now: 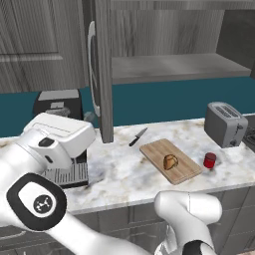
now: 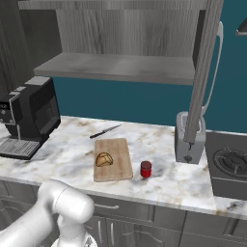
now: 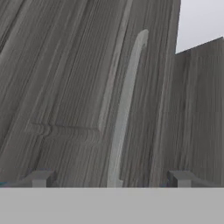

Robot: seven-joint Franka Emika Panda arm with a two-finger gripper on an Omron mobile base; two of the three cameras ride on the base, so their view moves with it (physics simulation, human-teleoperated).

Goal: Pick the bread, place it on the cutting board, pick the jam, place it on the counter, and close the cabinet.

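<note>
The bread sat on the cutting board, and the jam stood on the counter just beside it. Only the cabinet was left to shut. The gripper faced its door with jaws wide apart, holding nothing. A crooked push could slip off the smooth silver handle, or the arm might bump the coffee machine. The door looked grey and streaky like wood; the counter was shiny stone.

A silver bar handle runs up the dark grey cabinet door.
</note>
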